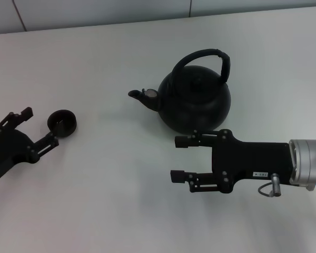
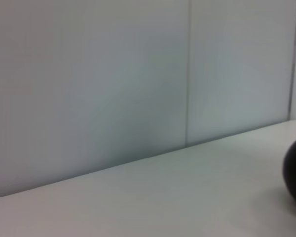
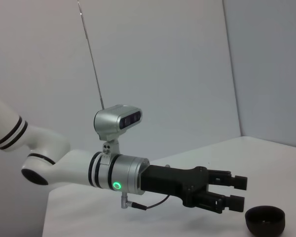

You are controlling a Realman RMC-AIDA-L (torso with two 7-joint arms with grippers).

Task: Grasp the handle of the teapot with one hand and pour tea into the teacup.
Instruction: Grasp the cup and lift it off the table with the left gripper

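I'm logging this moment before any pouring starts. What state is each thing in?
teapot: upright on the table, lid on, spout toward the teacup.
handle: raised over the lid, ungrasped.
teacup: upright, apart from the teapot; contents cannot be told.
left gripper: open, beside the teacup, holding nothing.
right gripper: open, empty, in front of the teapot.

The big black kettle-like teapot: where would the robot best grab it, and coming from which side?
Best grip is probably the tall arched black handle over the matte-black round teapot, near its top or on the thicker wrapped section. It stands upright, clear above the lid, so an approach from above suits. The open right gripper sits nearest, on the near side of the pot; the left gripper is by the small black teacup.
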